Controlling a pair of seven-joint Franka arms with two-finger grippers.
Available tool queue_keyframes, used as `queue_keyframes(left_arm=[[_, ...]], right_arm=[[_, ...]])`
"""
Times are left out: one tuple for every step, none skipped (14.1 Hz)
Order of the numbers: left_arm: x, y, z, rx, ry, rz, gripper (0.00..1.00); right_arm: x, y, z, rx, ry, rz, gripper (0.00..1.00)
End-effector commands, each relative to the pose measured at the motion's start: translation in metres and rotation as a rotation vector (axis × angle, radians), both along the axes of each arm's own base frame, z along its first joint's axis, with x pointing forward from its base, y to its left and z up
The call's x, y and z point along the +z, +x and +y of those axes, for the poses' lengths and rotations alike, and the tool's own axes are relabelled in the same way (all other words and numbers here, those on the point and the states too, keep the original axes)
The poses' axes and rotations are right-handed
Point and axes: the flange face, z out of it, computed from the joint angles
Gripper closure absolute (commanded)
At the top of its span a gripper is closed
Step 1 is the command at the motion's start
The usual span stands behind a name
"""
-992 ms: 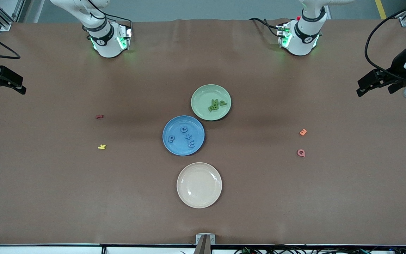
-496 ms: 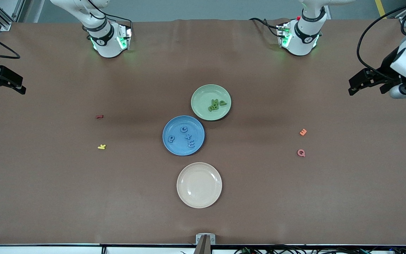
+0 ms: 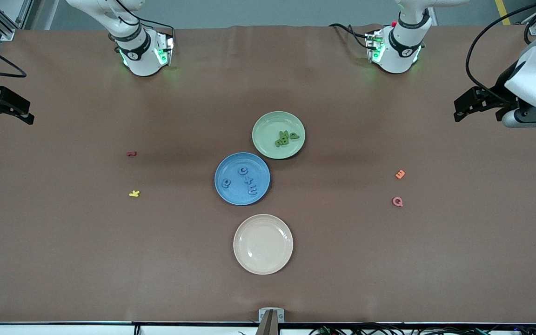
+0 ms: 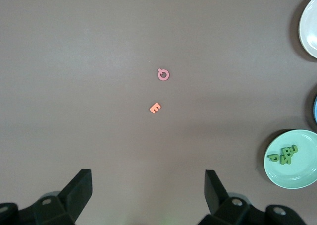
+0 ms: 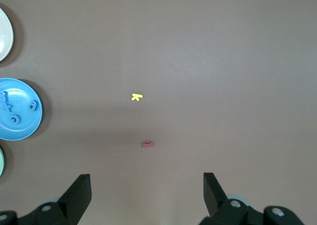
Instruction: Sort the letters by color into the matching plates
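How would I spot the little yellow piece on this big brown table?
Start at the blue plate in the middle and look toward the right arm's end of the table, where two tiny pieces lie apart on the bare cloth. The yellow letter is nearer the front camera; its neighbour, the dark red piece, is dull and farther off.

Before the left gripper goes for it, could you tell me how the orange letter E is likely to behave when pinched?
The orange letter E lies flat on the table, so the fingers will probably struggle to get under it. It looks tiny and thin, so likely very light and apt to slide if nudged. Flat, it should not roll.
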Motion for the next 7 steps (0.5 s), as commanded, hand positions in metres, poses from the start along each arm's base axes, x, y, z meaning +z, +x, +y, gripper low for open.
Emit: queue_keyframes(left_arm=[[0.014, 0.002, 0.005, -0.017, 0.013, -0.022, 0.00], [0.015, 0.003, 0.006, -0.017, 0.013, -0.024, 0.00], [0.015, 0.003, 0.009, -0.012, 0.012, -0.024, 0.00], [0.014, 0.003, 0.012, -0.009, 0.013, -0.019, 0.00], [0.014, 0.002, 0.014, -0.006, 0.014, -0.013, 0.00], [0.014, 0.002, 0.017, -0.003, 0.014, -0.013, 0.00], [0.014, 0.002, 0.017, -0.003, 0.014, -0.013, 0.00]], right_arm=[[0.005, 0.003, -0.003, -0.001, -0.005, -0.007, 0.00], [0.005, 0.003, -0.003, -0.001, -0.005, -0.007, 0.00], [0.005, 0.003, -0.003, -0.001, -0.005, -0.007, 0.00], [0.005, 0.003, -0.003, -0.001, -0.005, -0.007, 0.00], [0.005, 0.003, -0.003, -0.001, -0.005, -0.007, 0.00], [0.005, 0.003, -0.003, -0.001, -0.005, -0.007, 0.00], [0.005, 0.003, -0.003, -0.001, -0.005, -0.007, 0.00]])
